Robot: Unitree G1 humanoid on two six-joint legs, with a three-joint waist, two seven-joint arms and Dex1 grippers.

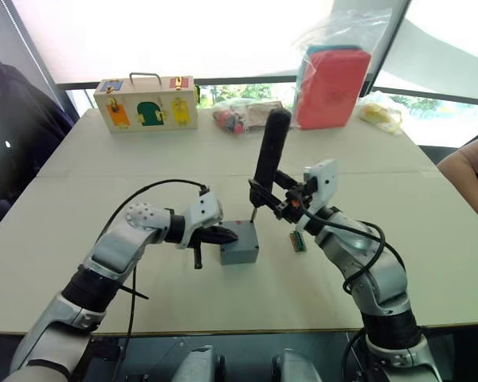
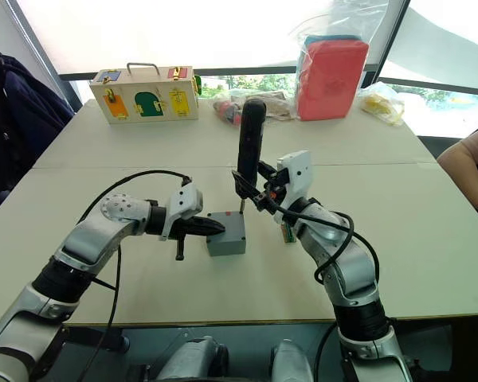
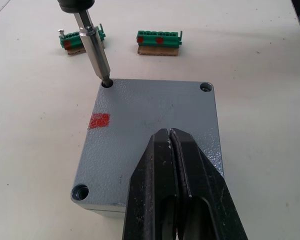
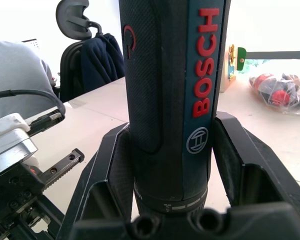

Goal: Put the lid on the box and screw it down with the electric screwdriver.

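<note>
We are squeezing the Bosch electric screwdriver (image 1: 270, 151) in our right gripper (image 4: 172, 165), its bit in the lid's (image 3: 155, 130) corner hole. Our left gripper (image 3: 171, 150), fingers together, is pressing on the lid, which is sitting on the box (image 1: 240, 253) mid-table.

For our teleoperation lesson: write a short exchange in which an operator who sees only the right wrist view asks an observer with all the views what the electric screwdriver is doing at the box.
Operator: I see the electric screwdriver in my gripper. Where is its bit?
Observer: Its tip sits in a corner hole of the lid, next to the red mark.
Operator: Is the lid on the box?
Observer: Yes, it covers the box.
Operator: And the left gripper?
Observer: It is shut, lying over the lid on the side away from the bit.
</note>
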